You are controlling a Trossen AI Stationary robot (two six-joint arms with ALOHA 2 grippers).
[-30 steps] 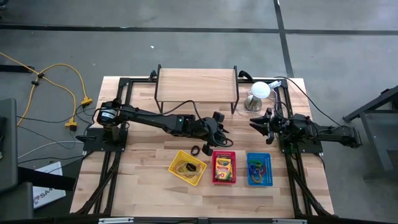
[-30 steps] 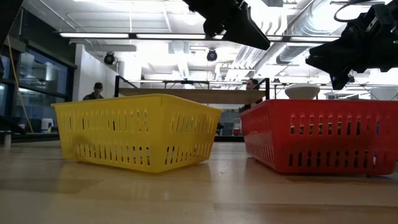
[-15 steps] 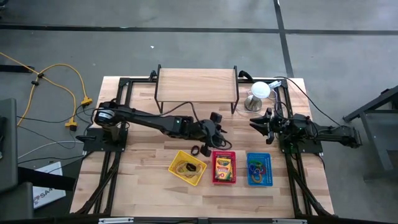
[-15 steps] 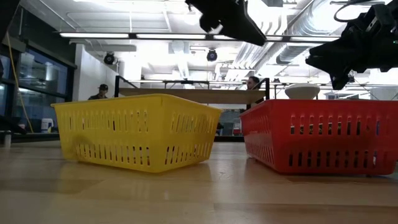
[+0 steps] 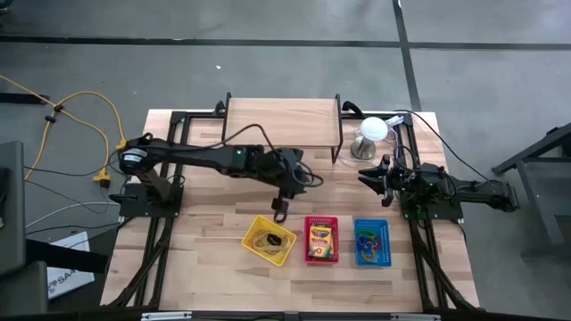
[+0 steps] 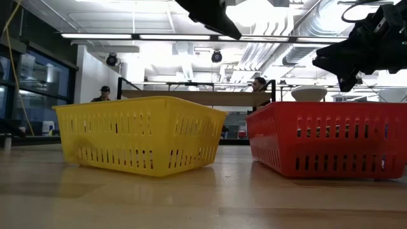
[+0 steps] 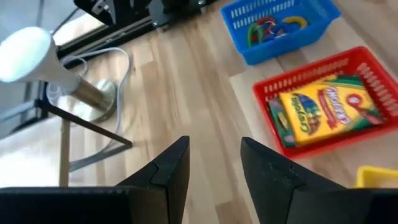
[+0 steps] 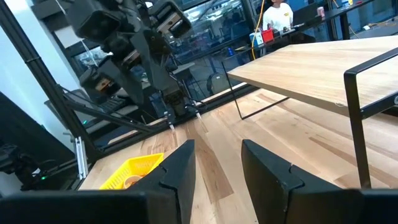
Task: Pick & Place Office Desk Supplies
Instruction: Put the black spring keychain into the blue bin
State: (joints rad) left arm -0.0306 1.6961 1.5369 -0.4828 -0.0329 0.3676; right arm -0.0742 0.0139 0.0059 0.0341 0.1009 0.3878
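Your left gripper [image 5: 280, 210] hangs above the bare wood table [image 5: 205, 227] just behind the yellow slotted plastic basket [image 5: 268, 240], its two dark fingers [image 7: 168, 171] parted with nothing between them; your right gripper [image 5: 368, 176] waits over the table's right side near the white dome on a metal base [image 5: 368, 138], fingers also parted and empty; the yellow basket holds tan rubber-band loops [image 5: 266, 239]; beside it the red slotted plastic basket [image 5: 321, 240] holds a yellow-and-green crayon box [image 7: 325, 107]; next along, the blue slotted plastic basket [image 5: 371, 242] holds small coloured rings and clips [image 7: 273, 28]; a low wooden shelf on black metal legs [image 5: 282, 121] stands at the back of the table
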